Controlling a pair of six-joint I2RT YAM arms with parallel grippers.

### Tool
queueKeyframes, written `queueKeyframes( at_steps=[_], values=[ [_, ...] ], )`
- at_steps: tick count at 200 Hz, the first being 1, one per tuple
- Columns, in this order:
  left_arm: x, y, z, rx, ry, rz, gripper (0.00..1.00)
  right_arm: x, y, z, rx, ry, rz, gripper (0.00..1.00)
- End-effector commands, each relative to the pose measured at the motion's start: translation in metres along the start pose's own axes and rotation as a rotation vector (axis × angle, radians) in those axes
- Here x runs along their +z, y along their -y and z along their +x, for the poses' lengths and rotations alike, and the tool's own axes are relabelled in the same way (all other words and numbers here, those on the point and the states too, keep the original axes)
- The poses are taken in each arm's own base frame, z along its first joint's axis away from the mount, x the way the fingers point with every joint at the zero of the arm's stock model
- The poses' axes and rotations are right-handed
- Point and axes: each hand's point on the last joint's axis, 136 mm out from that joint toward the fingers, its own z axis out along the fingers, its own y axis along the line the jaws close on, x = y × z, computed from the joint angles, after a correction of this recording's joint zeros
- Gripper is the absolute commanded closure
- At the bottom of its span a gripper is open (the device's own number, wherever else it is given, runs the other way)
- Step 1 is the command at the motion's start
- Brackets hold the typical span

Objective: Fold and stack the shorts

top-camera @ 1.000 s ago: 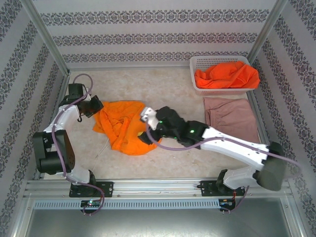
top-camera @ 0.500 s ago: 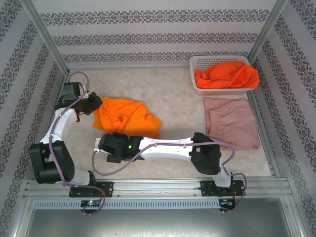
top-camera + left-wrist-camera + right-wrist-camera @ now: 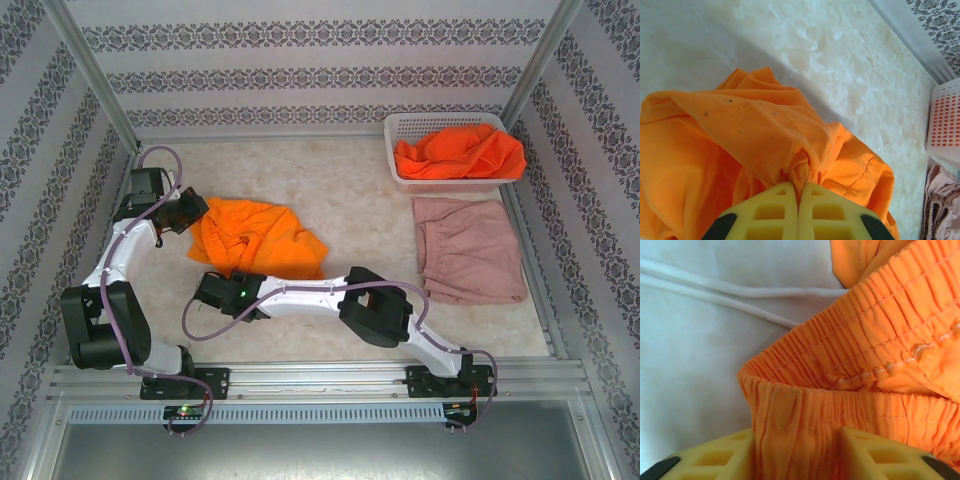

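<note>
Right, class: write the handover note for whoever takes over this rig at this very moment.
Left gripper: shut on a fold of the orange shorts, at their far-left side.
Right gripper: closing on their waistband, at the near edge.
Pink shorts: flat on the table, right side, in front of the basket.
Orange cloth: heaped in the basket.
Done: nothing stacked yet.
Left: spread and fold the orange shorts, stack them, then empty the basket.
</note>
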Motion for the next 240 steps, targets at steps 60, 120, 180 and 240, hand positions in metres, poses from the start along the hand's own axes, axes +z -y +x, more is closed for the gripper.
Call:
queueKeyframes(
  at_steps=[60,120,180,240],
  values=[
    [-0.045,0.013,-0.091,-0.029,0.189,0.032,1.0,-0.106,0.033,-0.102,0.187,0.332,-0.14,1.0],
    [-0.17,0.04,-0.209,-0.035,0.486,0.051,1.0,-0.274,0.055,-0.235,0.356,0.852,-0.476,1.0],
    [-0.266,0.138,-0.274,0.085,0.729,0.212,1.0,-0.339,0.118,-0.223,0.553,0.982,-0.566,1.0],
    [-0.122,0.255,-0.226,0.326,0.52,0.285,1.0,-0.235,0.174,-0.053,1.131,0.835,-0.376,1.0]
  ],
)
